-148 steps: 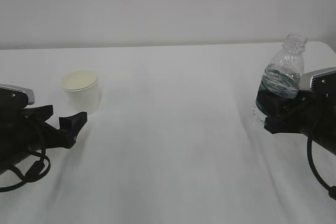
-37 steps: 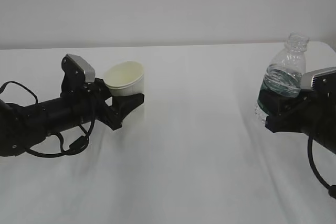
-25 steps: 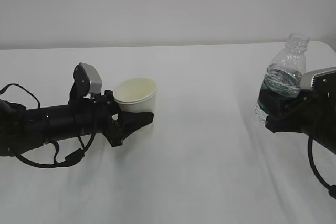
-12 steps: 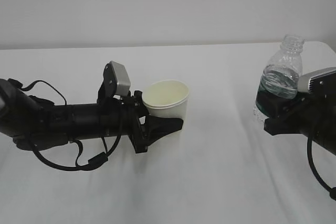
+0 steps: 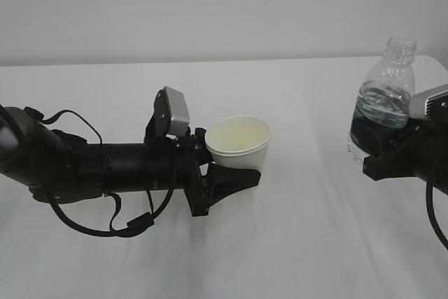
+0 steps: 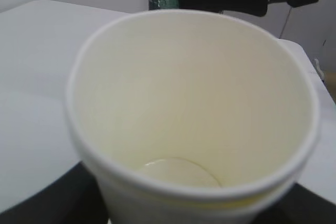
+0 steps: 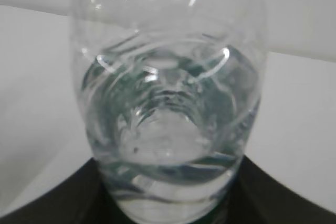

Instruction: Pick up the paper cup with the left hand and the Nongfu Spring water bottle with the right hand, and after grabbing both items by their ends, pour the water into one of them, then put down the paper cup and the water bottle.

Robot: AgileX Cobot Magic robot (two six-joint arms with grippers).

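Two arms, left end effector (image 5: 234,173) grasping paper cup (image 5: 239,146), right end effector (image 5: 383,150) grasping water bottle (image 5: 385,99)

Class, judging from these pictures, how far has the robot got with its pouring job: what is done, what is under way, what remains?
Done: the left gripper holds the paper cup low on its body, and the right gripper holds the water bottle near its base. In hand: both are upright and well apart. Left: the cup's inside looks dry and the water sits in the bottle, so pouring and setting both down remain.
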